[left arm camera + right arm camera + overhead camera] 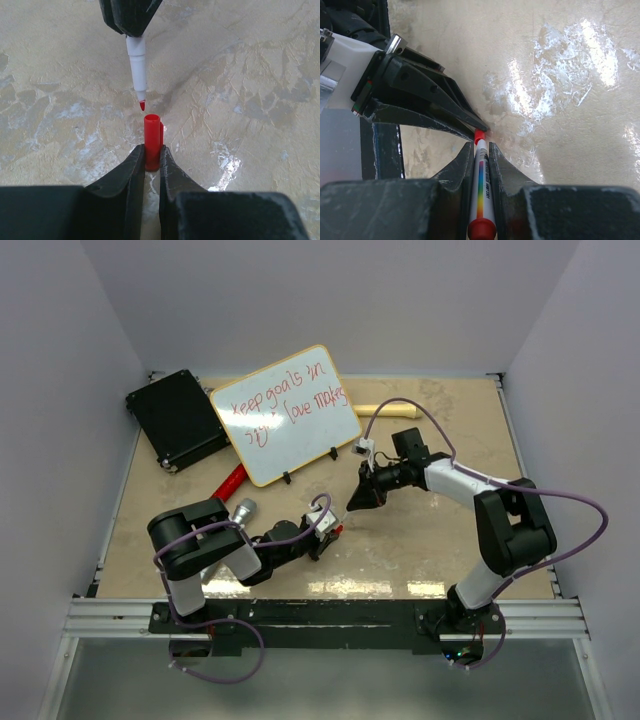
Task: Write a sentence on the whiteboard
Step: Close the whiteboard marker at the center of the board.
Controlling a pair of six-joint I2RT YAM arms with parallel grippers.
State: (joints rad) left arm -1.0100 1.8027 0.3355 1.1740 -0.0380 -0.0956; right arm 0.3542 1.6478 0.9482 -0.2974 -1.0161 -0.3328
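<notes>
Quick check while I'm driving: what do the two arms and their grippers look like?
Both the left arm and right arm have black joints with white link covers, and a lilac cable loops along each. The left gripper and right gripper are black, each with two tapered, scuffed fingers.

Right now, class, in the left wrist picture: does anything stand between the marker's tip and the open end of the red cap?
Nothing visible does. The marker, held in the right gripper, points its tip at the cap gripped by the left gripper. Only a small gap over the table lies between them.
</notes>
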